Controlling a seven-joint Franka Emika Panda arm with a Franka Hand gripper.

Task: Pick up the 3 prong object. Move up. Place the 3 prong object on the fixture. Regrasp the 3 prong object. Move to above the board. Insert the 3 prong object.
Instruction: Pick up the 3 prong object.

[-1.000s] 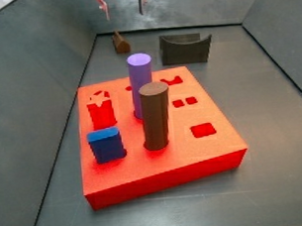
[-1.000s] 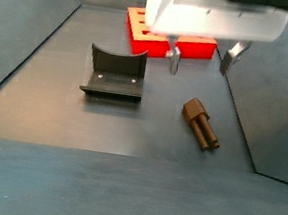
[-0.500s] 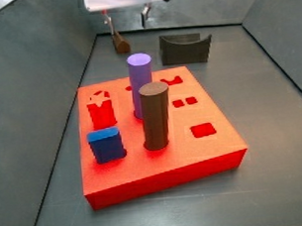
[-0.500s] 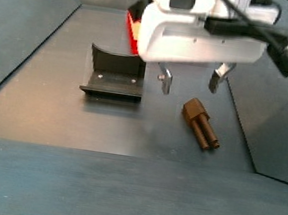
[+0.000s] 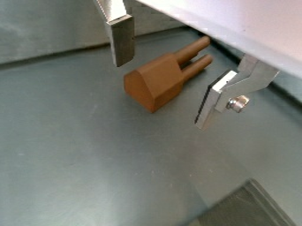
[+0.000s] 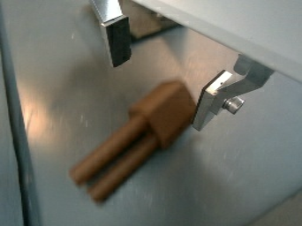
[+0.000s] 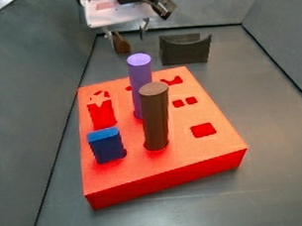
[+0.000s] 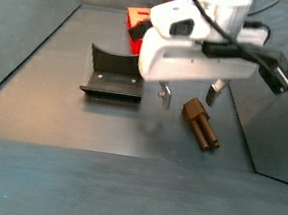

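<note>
Three-prong object (image 8: 200, 124): one piece, lying flat on the grey floor, right of the single fixture (image 8: 112, 75) and apart from it. One board (image 7: 156, 134) carries two upright cylinders and one blue block (image 7: 106, 144). Gripper (image 8: 189, 96) stands open over the blocky end of the piece (image 5: 167, 76), fingers (image 6: 118, 40) astride it, no contact visible. Bare floor surrounds the piece; the right wall is near. Since half a second ago the gripper has descended and now straddles the piece.

Gripper (image 8: 189, 94) lower than before, open fingers (image 5: 120, 41) now straddling the 3 prong object (image 8: 200, 124).
</note>
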